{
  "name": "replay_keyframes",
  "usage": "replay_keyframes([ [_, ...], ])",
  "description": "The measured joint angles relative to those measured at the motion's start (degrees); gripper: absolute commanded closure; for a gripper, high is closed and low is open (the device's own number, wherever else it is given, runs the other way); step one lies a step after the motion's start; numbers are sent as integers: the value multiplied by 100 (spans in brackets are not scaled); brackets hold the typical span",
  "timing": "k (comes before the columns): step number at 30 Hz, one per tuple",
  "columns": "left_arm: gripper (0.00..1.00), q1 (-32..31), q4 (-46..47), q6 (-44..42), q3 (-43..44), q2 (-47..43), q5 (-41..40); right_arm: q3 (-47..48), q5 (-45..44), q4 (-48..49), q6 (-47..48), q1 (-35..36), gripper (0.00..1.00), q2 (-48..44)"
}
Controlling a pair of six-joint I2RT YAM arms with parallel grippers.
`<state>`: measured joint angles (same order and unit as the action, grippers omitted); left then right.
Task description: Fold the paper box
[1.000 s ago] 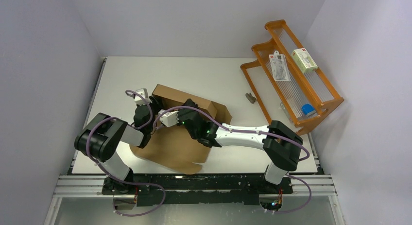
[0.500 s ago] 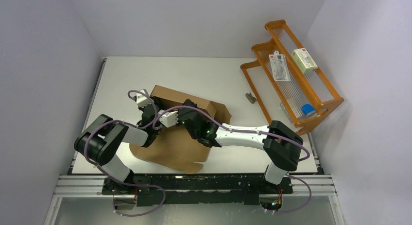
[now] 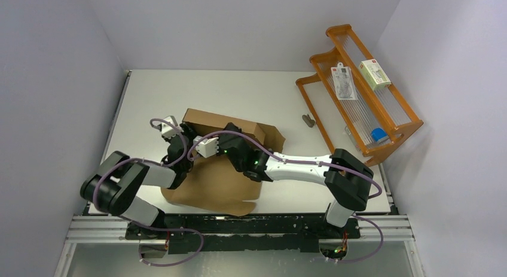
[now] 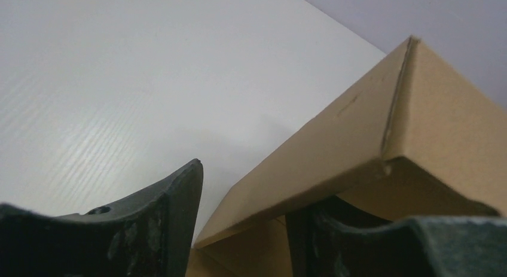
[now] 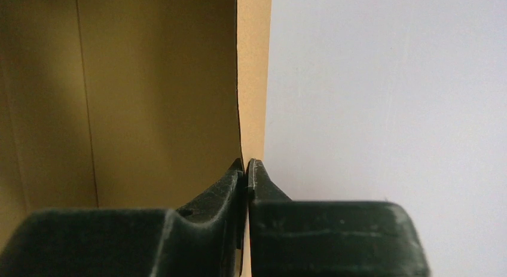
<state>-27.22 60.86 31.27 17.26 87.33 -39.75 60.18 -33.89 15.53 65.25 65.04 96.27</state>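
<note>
On the counter (image 3: 239, 91), between both sets of jaws: paper box (image 3: 215, 187), partly folded, one wall raised. Pinched tight in the right jaws: edge of an upright flap. Straddled by the spread left jaws: raised corner wall.

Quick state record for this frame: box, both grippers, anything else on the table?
paper box: brown cardboard, partly folded, one wall raised
left gripper: open, box wall edge between its fingers
right gripper: shut, pinching a box wall edge
rack: orange, table's right side, holds a white-and-green carton
</note>
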Motion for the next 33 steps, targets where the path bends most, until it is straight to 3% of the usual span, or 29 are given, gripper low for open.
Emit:
replay_keyframes([
  [6, 29, 50, -658, -160, -234, -1213, 212, 0, -15, -153, -140, -20, 68, -20],
  [15, 19, 122, -2981, -144, -299, -3821, 525, -2, 70, -638, -647, -26, 33, -306],
  [20, 15, 164, -4382, 15, -254, -4850, 754, -2, 269, -988, -1261, -26, 25, -774],
  [26, 13, 179, -5729, 348, 186, -5471, 1045, -2, 601, -1349, -2339, -31, 23, -1453],
  [31, 5, 190, -6516, 448, 1078, -5337, 1176, -2, 573, -1405, -3353, -35, 3, -1930],
  [33, 3, 190, -6776, 415, 1550, -5123, 1191, -11, 411, -1453, -3858, -37, 0, -2068],
])
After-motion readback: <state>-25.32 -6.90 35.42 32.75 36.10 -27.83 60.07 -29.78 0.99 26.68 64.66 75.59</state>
